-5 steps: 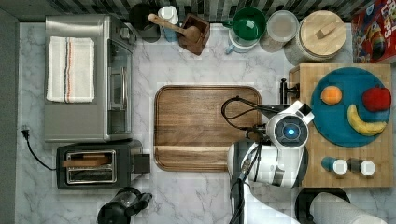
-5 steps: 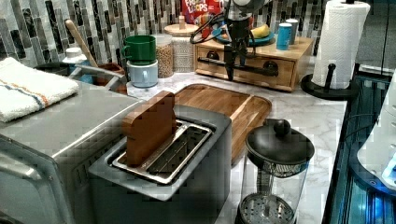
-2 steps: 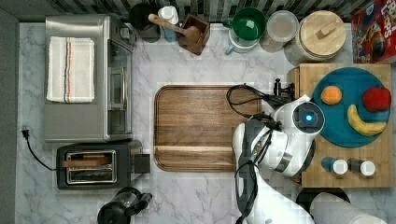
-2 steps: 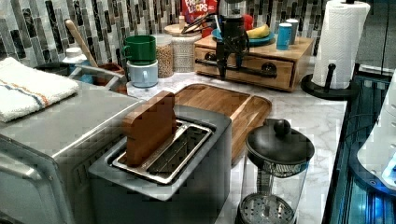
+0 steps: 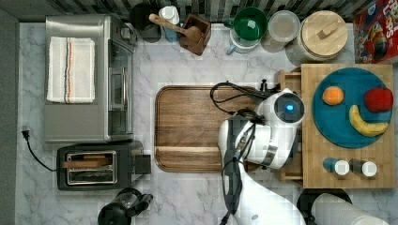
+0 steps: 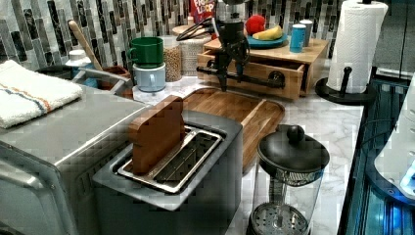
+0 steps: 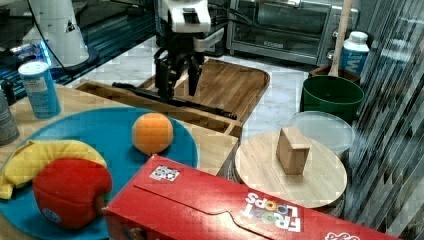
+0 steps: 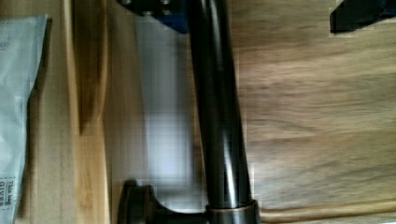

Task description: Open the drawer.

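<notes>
The drawer (image 6: 259, 73) is a shallow light wooden one under the stand that carries the blue plate, and it stands pulled out a little (image 7: 210, 122) (image 5: 287, 78). A long black bar handle (image 6: 254, 81) (image 7: 210, 109) (image 8: 217, 107) runs across its front. My gripper (image 6: 231, 76) (image 7: 176, 87) (image 8: 257, 11) hangs straight down over the bar, open, with one finger on each side of it. One finger (image 8: 154, 9) sits between bar and drawer front; the other finger (image 8: 359, 14) is well clear. In the top view the arm's wrist (image 5: 287, 108) covers the gripper.
A brown cutting board (image 5: 202, 129) lies right in front of the drawer. A blue plate (image 5: 349, 110) with fruit and two shakers sit on the stand. The toaster oven (image 5: 87, 77), toaster (image 5: 96, 166), French press (image 6: 288, 181), paper towel roll (image 6: 359, 44) and several jars (image 5: 324, 35) ring the counter.
The arm moved a little away from the stand and drew the handle along with its gripper. The drawer has come out a little toward the cutting board.
</notes>
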You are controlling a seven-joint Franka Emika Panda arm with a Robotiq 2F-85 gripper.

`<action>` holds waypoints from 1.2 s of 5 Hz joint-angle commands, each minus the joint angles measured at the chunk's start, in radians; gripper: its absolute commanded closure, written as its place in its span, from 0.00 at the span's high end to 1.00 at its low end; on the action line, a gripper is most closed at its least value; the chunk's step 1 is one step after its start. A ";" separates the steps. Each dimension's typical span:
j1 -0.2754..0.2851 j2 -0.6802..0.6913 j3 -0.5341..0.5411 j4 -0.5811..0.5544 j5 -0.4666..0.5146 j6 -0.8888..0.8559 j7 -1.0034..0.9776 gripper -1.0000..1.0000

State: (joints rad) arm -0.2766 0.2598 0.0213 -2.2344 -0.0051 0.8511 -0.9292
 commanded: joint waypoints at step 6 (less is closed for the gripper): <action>0.232 -0.032 0.194 0.081 -0.005 -0.152 0.386 1.00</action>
State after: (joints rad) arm -0.1488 0.2546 0.1382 -2.2344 -0.0486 0.7637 -0.6553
